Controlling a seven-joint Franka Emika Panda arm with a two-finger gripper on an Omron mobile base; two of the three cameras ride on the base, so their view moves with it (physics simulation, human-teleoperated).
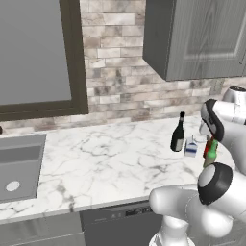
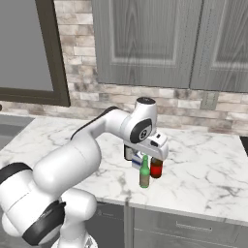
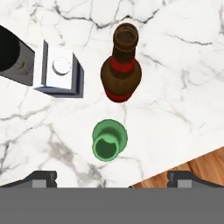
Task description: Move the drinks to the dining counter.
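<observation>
Four drinks stand close together on a marble counter (image 1: 105, 158) near its front edge. From above, the hand view shows the green bottle (image 3: 109, 141), the red-brown beer bottle (image 3: 121, 65), the blue-and-white milk carton (image 3: 59, 70) and the black wine bottle (image 3: 11, 54). My gripper (image 3: 113, 177) hangs open right above the green bottle (image 2: 144, 173), touching nothing. The beer bottle (image 2: 156, 168) and the milk carton (image 2: 137, 159) sit just behind it. The wine bottle (image 1: 178, 133) stands tallest, left of the milk carton (image 1: 191, 148). The dining counter is out of view.
This counter carries an inset sink (image 1: 19, 168) at the left and a dark dishwasher (image 1: 120, 221) below. Grey wall cabinets (image 1: 197, 38) hang over the bottles. The counter's front edge lies close by the green bottle, with wood floor (image 3: 197, 170) beyond it.
</observation>
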